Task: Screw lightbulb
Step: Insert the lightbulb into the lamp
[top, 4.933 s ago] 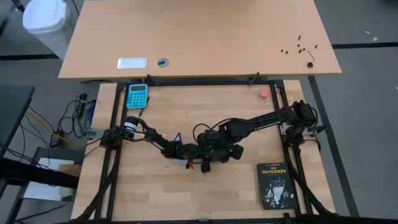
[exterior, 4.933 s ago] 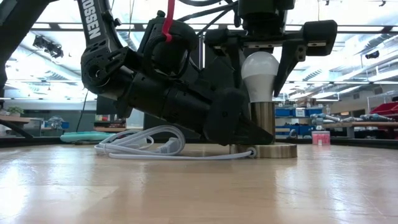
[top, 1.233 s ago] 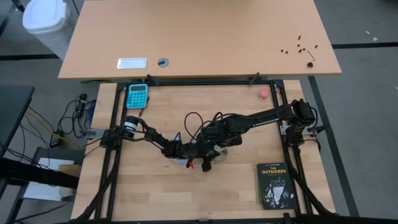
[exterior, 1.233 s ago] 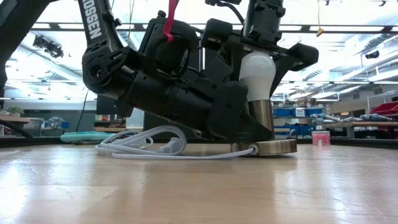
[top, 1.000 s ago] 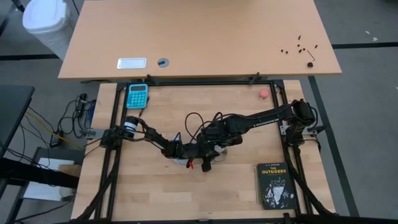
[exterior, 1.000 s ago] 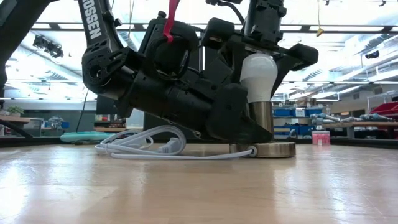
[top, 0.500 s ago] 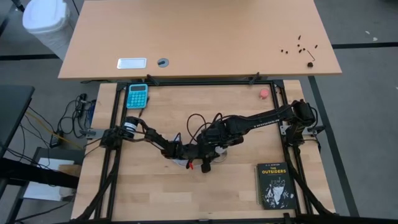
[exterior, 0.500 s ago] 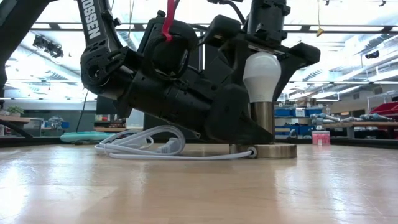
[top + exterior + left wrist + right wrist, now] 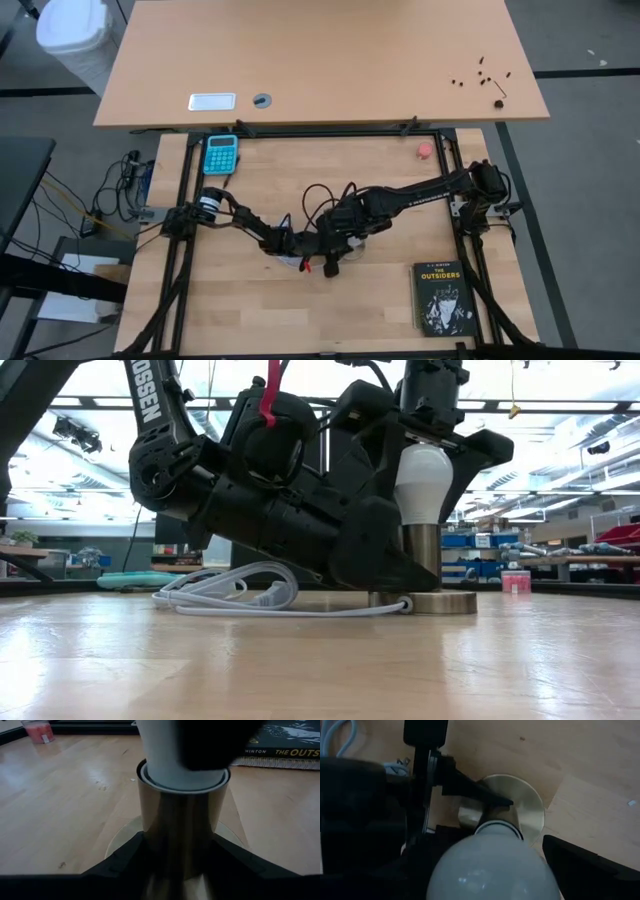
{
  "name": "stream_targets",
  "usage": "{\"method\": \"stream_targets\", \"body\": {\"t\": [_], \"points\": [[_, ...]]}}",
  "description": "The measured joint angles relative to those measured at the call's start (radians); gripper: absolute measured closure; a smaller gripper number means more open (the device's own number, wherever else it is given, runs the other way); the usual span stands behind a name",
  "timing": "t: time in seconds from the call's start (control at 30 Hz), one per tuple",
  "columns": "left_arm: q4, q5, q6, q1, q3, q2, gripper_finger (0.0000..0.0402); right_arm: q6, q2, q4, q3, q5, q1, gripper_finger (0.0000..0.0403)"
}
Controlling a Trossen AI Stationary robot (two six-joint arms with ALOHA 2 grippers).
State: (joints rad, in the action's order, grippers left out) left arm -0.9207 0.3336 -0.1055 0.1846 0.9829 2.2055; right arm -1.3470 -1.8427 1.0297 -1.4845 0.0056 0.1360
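Observation:
The white frosted lightbulb stands upright with its base down in the brass socket stem, which rises from a round disc lying flat on the table. My left gripper reaches in low from the table's left and is shut on the stem. My right gripper points straight down over the bulb and is open. Its fingers stand on either side of the bulb's round head, with a gap showing in the right wrist view. In the high view both grippers meet at the table's middle. My left gripper pinches the socket's brass stem between its two fingers, low on the stem just above the disc. The fingers come nearly level from the table's left, slanting a little downward. The stem stands upright, and its disc rests on the table.
The socket's white cord lies coiled on the table beside my left arm. A black book lies at the near right, a teal calculator at the far left and a small pink-red object at the far right. A black frame edges the table.
My right gripper has opened and let go of the bulb's head, rolling well over a third of a turn about its downward axis while staying above the bulb. The bulb stays upright in the socket.

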Motion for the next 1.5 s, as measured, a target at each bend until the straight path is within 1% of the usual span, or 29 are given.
{"method": "stream_targets", "body": {"t": [0.67,0.87,1.27,1.5], "points": [[0.000,0.009,0.000,-0.001,0.000,0.000,0.0202,0.126,0.000,0.004,0.001,0.009,0.049,0.0072],[0.000,0.008,0.000,-0.001,0.000,0.000,0.0202,0.245,0.000,0.004,0.002,0.045,0.052,0.0072],[0.000,0.008,0.000,-0.001,0.000,0.000,0.0202,0.544,0.000,0.004,0.002,0.046,0.053,0.0073],[0.000,0.008,0.000,-0.001,0.000,0.000,0.0202,0.685,0.000,0.004,0.002,0.046,0.053,0.0073]]}}
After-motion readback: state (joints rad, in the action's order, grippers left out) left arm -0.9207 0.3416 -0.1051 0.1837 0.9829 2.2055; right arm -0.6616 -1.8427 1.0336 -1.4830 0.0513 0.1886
